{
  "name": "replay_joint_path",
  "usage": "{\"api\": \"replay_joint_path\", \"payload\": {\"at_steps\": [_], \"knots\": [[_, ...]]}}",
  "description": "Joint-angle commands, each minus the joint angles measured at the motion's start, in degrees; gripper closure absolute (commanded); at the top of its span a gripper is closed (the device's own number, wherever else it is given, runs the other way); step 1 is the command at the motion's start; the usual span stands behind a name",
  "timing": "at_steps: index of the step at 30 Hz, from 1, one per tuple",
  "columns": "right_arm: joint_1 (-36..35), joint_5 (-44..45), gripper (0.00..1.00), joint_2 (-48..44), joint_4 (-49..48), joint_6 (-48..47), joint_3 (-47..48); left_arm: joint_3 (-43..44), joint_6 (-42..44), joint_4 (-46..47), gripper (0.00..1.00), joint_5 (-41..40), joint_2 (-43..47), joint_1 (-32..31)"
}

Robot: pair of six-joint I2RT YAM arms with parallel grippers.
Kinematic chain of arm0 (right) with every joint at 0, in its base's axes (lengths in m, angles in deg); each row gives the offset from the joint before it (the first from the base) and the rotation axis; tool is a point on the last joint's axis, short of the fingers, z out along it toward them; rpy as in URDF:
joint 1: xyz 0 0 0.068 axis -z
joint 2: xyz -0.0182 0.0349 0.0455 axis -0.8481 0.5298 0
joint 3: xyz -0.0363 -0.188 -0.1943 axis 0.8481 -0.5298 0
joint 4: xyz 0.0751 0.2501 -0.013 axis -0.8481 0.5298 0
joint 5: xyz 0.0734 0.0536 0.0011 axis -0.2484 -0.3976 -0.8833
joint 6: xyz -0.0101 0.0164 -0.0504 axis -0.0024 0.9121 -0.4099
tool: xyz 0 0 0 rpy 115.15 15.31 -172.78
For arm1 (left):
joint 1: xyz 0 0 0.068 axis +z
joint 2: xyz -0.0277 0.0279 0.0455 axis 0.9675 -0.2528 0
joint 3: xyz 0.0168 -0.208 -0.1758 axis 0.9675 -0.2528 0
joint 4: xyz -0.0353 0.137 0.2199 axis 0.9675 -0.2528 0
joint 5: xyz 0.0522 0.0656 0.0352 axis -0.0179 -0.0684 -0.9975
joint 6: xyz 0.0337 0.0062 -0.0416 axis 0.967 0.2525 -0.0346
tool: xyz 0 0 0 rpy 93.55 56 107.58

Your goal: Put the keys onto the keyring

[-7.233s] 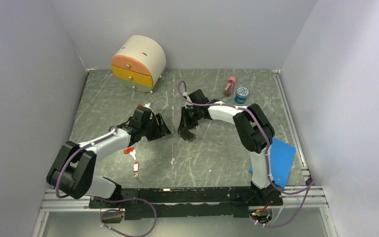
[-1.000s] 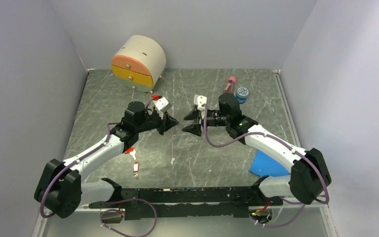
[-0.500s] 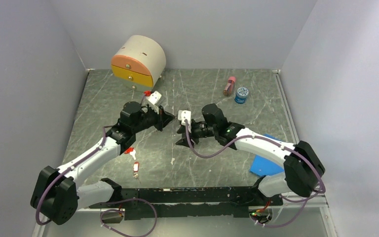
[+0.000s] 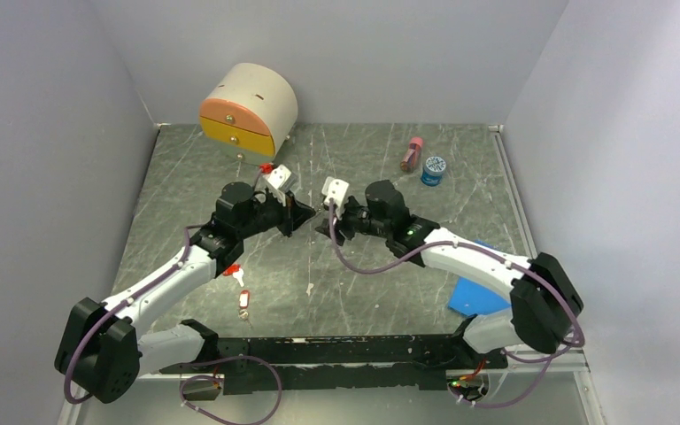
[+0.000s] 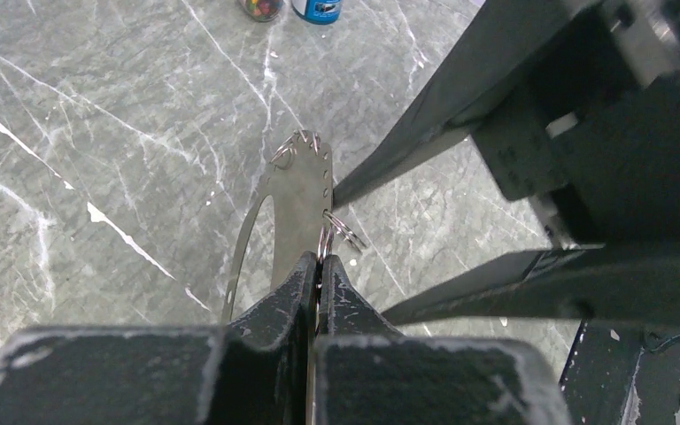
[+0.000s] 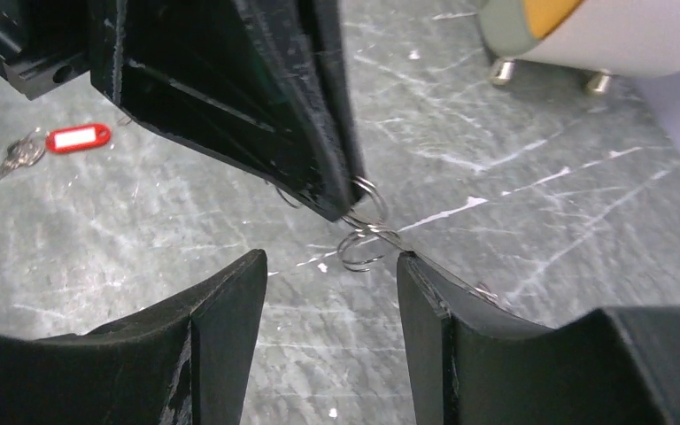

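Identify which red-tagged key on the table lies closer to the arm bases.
The nearer key, alone on the table; the farther key sits beside the left forearm.

Left hand pinches keyring; right hand fingers spread just below

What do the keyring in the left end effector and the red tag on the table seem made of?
The thin grey-brown keyring hoop, pinched by the left end effector, looks like dull sheet metal with faint sheen, carrying small wire rings. The red oblong tag seems glossy plastic, its white label perhaps paper.
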Motion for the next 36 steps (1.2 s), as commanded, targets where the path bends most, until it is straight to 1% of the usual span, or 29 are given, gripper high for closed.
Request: {"api": "replay_joint_path", "payload": {"at_steps": [1, 5, 7, 10, 13, 16, 19, 22, 25, 28, 30, 36], "knots": [[2.77, 4.51, 0.4, -6.11, -10.42, 6.79, -3.69, 1.19, 1.43, 2.04, 0.97, 2.38, 1.62, 0.09], [7.76, 2.37, 0.4, -7.96, -15.16, 13.63, -6.54, 0.94, 2.64, 2.27, 0.98, 3.91, 1.4, 0.03], [9.62, 1.74, 0.42, -8.55, -16.04, 14.86, -7.41, 0.84, 3.0, 2.36, 0.97, 4.55, 1.53, 0.07], [10.15, 2.32, 0.43, -9.34, -13.31, 11.51, -7.22, 0.73, 3.52, 2.53, 0.97, 4.95, 1.69, 0.1], [10.15, 0.13, 0.43, -9.61, -9.94, 7.96, -6.07, 0.96, 3.27, 2.16, 0.98, 4.32, 1.6, 0.05], [8.82, -1.12, 0.43, -11.21, -10.02, 4.73, -7.43, 1.08, 1.78, 2.31, 0.97, 3.39, 1.3, 0.12], [5.83, -1.16, 0.43, -12.24, -9.34, -0.98, -8.66, 2.12, -1.19, 0.99, 0.97, 1.16, 0.41, 0.04], [3.93, -1.06, 0.43, -12.2, -9.37, -2.72, -9.66, 3.71, -2.16, -0.5, 0.98, 1.32, -0.73, 0.05], [2.38, 0.03, 0.44, -11.89, -11.51, -3.51, -11.02, 4.46, -3.28, -1.02, 0.97, 1.04, -1.3, 0.05], [0.81, 2.23, 0.45, -10.95, -13.37, -4.97, -11.87, 4.7, -4.68, -1.46, 0.97, -0.07, -1.11, 0.09], [-0.44, 4.28, 0.48, -9.96, -14.8, -5.79, -12.17, 4.58, -5.56, -1.19, 0.97, -0.48, -0.78, 0.09], [-4.33, 12.5, 0.53, -7.2, -21.2, -8.04, -12.78, 4.57, -7.14, -2.07, 0.97, -0.56, -0.25, 0.08]]}}
